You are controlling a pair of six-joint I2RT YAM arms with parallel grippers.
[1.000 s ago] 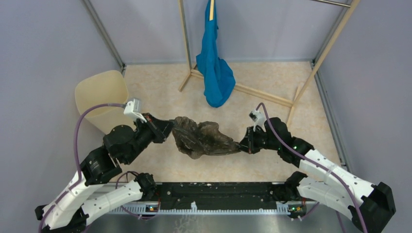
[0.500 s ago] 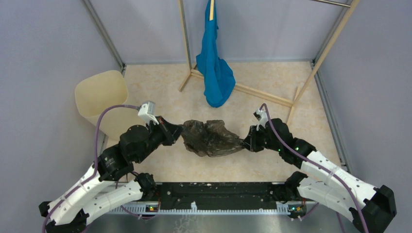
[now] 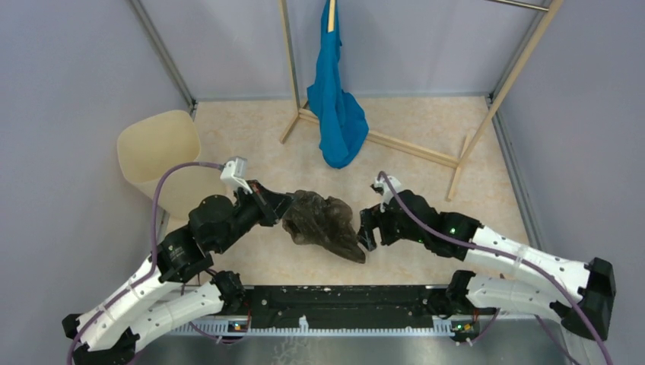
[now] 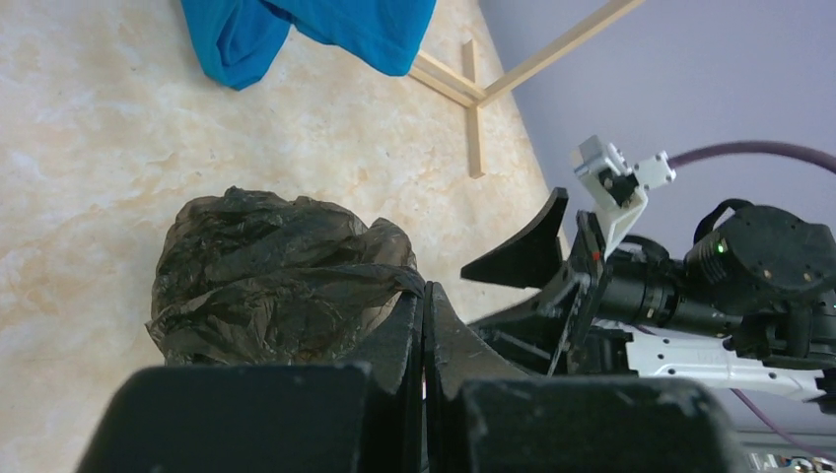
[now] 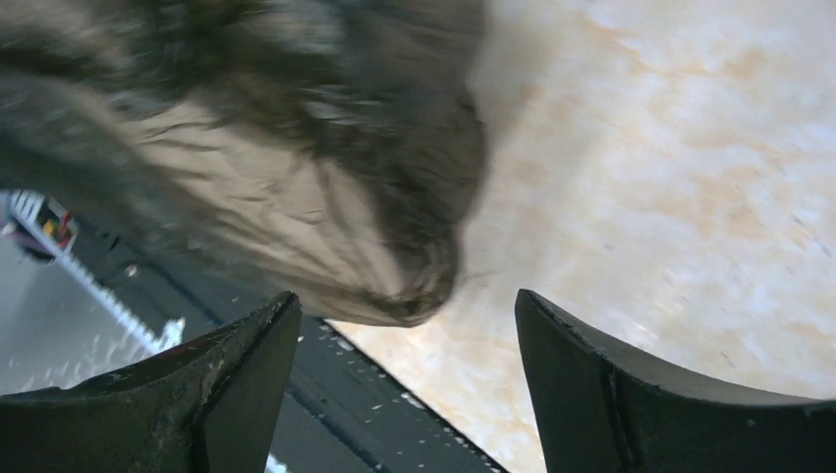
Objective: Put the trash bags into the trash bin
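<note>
- Pinching the trash bag (image 3: 323, 222), the left end effector (image 3: 281, 208) is clamping its thin film.
- The right end effector (image 3: 365, 230) is gaping wide, just beside the bag.

Pinched at its left end between the closed fingers of the left claw (image 3: 283, 209): a dark grey-brown, see-through trash bag (image 3: 323, 223) of thin wrinkly plastic film, crumpled into a loose wad over the middle of the pale worktop (image 3: 426, 137). Droops at its right end to a narrow tip just in front of the spread fingers of the right claw (image 5: 404, 305), apart from them. Farther back at the left wall, apart from the bag, upright with mouth up: a plain cream-beige plastic wastebasket (image 3: 158, 152) with rounded-rectangular rim and smooth walls.
</note>
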